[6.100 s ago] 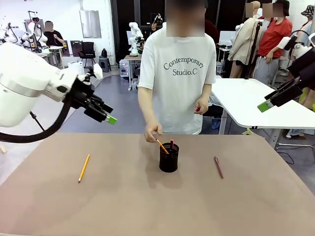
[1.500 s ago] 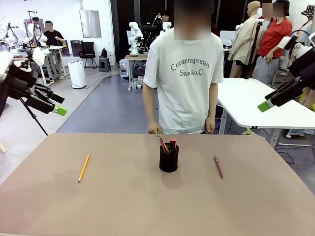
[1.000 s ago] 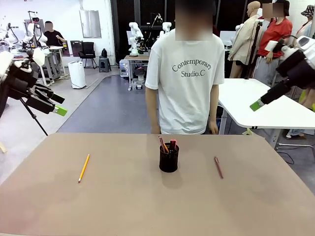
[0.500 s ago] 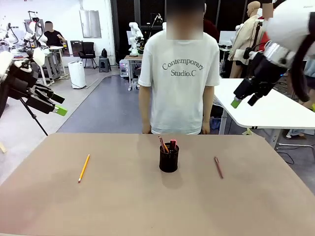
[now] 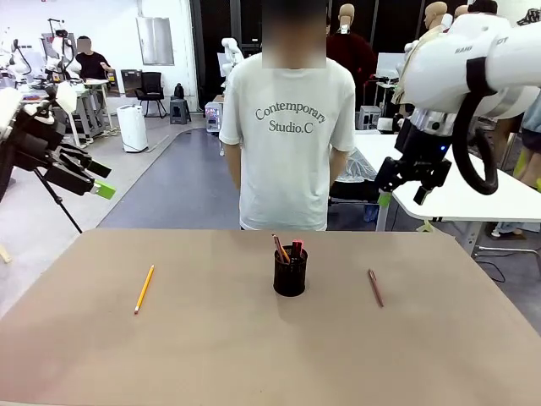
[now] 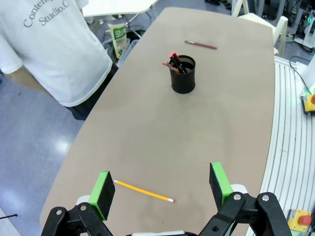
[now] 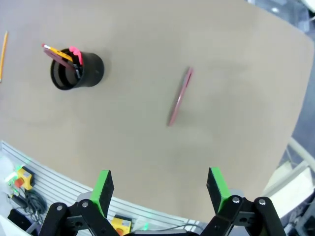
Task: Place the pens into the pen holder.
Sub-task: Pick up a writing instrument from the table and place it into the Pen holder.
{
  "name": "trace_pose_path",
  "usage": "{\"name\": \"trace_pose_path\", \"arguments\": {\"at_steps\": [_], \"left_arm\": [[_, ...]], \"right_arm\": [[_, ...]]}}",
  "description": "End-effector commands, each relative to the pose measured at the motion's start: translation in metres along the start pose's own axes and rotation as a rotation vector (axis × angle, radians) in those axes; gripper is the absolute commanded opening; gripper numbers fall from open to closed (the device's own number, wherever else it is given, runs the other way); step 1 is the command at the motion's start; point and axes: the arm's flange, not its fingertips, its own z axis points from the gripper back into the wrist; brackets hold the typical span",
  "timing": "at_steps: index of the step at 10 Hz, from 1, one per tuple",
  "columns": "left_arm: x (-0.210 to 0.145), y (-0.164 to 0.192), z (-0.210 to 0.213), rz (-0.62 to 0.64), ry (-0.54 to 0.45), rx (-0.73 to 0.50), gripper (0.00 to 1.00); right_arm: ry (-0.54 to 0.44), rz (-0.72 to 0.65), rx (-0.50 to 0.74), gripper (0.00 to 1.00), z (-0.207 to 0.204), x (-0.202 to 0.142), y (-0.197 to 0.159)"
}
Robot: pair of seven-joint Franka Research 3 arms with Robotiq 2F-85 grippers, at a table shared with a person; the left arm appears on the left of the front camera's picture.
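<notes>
Right wrist view — right gripper (image 7: 160, 189), jaws apart, over thin dull red-pink pen (image 7: 179, 103): likely light, stiff — grasp mid-shaft.

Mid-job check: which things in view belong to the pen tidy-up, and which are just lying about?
Job: pen holder, pens standing in it, yellow pencil, red-pink pen.
Lying about: white side table, green-and-white packet on the floor, emergency-stop button.

A yellow pencil (image 6: 143, 191) lies between the spread fingers (image 6: 102, 188), the pen holder (image 6: 183, 74) well beyond.
</notes>
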Motion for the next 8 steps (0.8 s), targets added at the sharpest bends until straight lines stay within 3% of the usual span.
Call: {"name": "trace_pose_path", "arguments": {"at_steps": [1,2,3,8], "left_arm": [[0.0,0.001,0.002,0.003,0.003,-0.002,1.0],[0.0,0.001,0.002,0.003,0.003,-0.002,1.0],[0.0,0.001,0.002,0.003,0.003,-0.002,1.0],[0.0,0.001,0.002,0.003,0.003,-0.002,1.0]], "right_arm": [[-0.007,-0.044,-0.054,1.0,-0.019,-0.018,-0.001],[-0.056,-0.033,-0.043,1.0,-0.022,-0.018,-0.003],[0.012,-0.012,-0.002,1.0,-0.012,-0.005,0.001],[0.004,-0.014,-0.003,1.0,-0.017,-0.008,0.0]]}}
